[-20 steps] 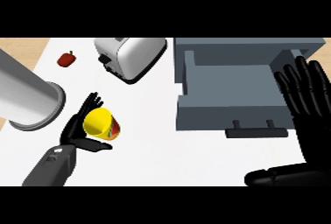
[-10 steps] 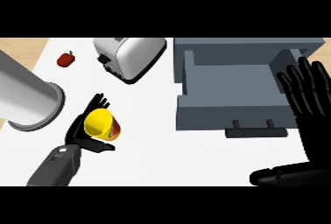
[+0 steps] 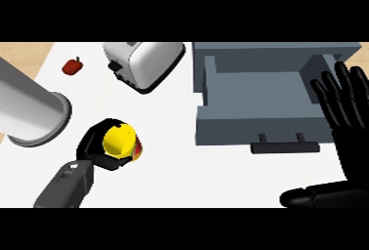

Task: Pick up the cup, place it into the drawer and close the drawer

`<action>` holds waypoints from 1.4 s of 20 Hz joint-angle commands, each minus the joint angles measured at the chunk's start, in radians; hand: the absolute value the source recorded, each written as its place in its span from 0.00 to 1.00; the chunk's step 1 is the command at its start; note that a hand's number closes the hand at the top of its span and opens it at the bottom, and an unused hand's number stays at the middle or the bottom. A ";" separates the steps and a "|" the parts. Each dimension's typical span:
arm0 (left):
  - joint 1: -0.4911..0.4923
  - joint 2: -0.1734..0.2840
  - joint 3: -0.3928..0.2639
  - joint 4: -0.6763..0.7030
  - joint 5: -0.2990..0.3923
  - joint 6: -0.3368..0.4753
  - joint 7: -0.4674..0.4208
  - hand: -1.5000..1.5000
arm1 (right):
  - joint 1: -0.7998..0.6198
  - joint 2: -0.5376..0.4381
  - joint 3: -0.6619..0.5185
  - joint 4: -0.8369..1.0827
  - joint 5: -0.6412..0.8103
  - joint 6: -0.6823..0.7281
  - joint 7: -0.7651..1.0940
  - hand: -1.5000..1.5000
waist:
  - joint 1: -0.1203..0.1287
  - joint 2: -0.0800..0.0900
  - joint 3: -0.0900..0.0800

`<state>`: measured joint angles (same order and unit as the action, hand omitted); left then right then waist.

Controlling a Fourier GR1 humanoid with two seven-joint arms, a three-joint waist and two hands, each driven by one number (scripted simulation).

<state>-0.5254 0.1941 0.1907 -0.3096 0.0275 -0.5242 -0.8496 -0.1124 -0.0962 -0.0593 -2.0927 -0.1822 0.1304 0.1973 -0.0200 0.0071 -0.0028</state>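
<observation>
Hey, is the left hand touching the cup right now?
Touching. The head view shows the left hand with its fingers curled round the yellow cup, left of the open drawer.

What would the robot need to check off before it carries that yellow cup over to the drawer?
1. Cup held: the left hand is curled round the yellow cup. Ok.
2. Cup off the counter: cannot tell from this steep view.
3. Drawer open: pulled out, inside showing nothing in it. Ok.
4. Path from cup to drawer: bare counter between them; the toaster and the grey cylinder stand aside. Ok.
5. Right hand out of the way: it rests open at the drawer's right side, overlapping its edge in this view. Cannot tell.
6. Drawer handle free for closing: ok.
</observation>
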 commanded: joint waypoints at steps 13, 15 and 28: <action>0.142 -0.069 0.129 -0.182 0.129 0.246 -0.260 1.00 | 0.019 0.010 0.020 -0.053 0.012 -0.016 0.040 0.00 | 0.017 -0.007 0.002; 0.140 -0.074 0.114 -0.277 0.152 0.214 -0.181 1.00 | 0.011 -0.001 -0.021 0.010 0.014 -0.007 -0.018 0.00 | 0.025 -0.009 0.003; 0.202 -0.190 -0.080 -0.947 0.220 0.303 0.344 1.00 | -0.013 -0.017 -0.040 0.005 0.002 -0.012 0.025 0.00 | 0.034 -0.013 0.004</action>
<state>-0.3260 0.0455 0.1567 -1.0772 0.2140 -0.2532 -0.6688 -0.0752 -0.0931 -0.0678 -2.1064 -0.1613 0.1241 0.1946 0.0122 -0.0061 0.0014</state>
